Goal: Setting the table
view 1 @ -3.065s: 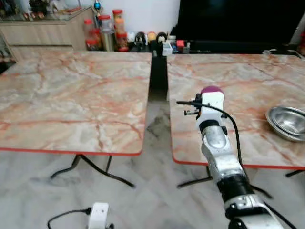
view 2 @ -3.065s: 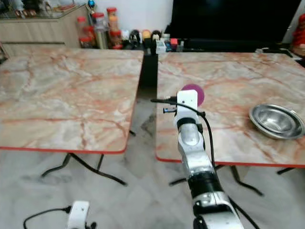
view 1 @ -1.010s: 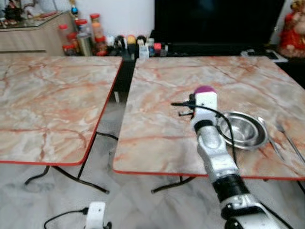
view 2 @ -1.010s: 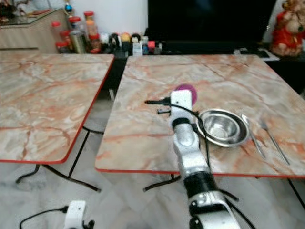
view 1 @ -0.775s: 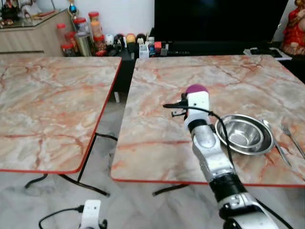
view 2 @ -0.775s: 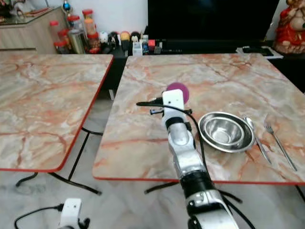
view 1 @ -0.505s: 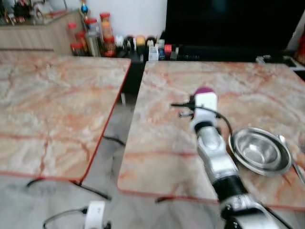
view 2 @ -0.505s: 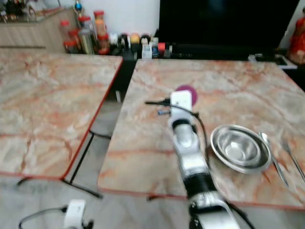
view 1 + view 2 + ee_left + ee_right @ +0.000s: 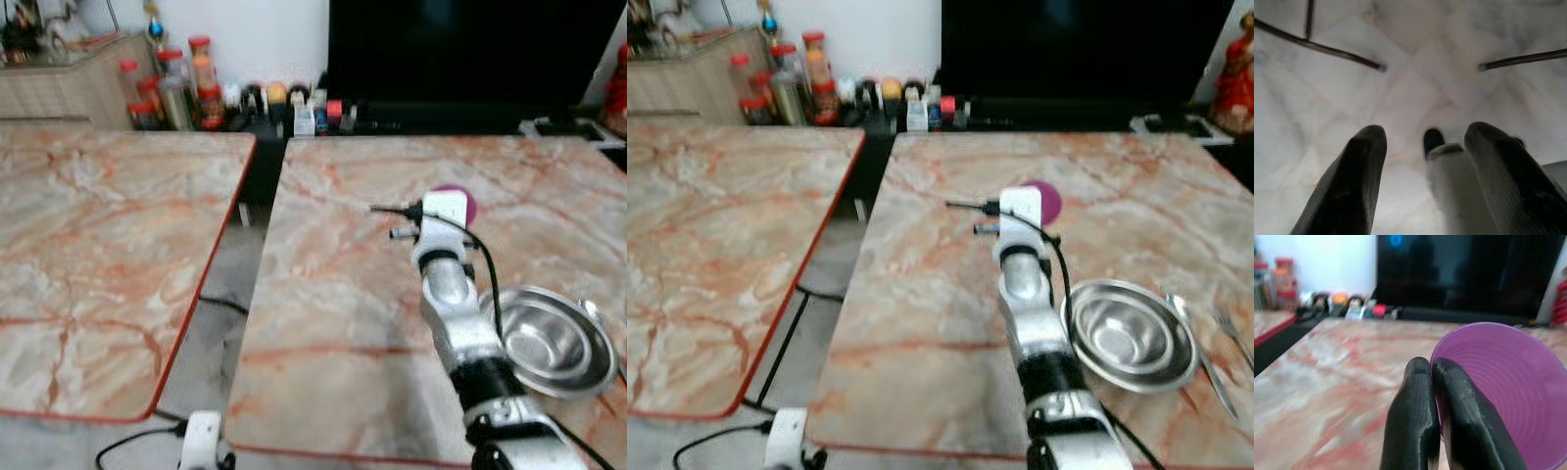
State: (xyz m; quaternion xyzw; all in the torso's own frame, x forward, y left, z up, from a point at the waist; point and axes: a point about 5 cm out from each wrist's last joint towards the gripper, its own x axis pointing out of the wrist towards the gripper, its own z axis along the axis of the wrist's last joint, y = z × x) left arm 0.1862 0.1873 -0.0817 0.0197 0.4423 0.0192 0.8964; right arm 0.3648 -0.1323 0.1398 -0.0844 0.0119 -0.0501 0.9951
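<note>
Since half a second ago the whole scene has shifted in the eye views, so the camera has moved, and the steel bowl (image 9: 1129, 335) is now seen lower and nearer the right arm. A purple cup (image 9: 1503, 396) is held by its rim, pinched between the closed fingers (image 9: 1415, 426) of the right gripper (image 9: 1431, 369), which is stretched out above the marble desk (image 9: 940, 323). The carrying step is judged to be in hand; next the cup would need lowering onto the desk beside the bowl, which lies back from the fingers, and releasing. The left gripper (image 9: 1422, 147) hangs idle over the floor, fingers spread with nothing between them.
</note>
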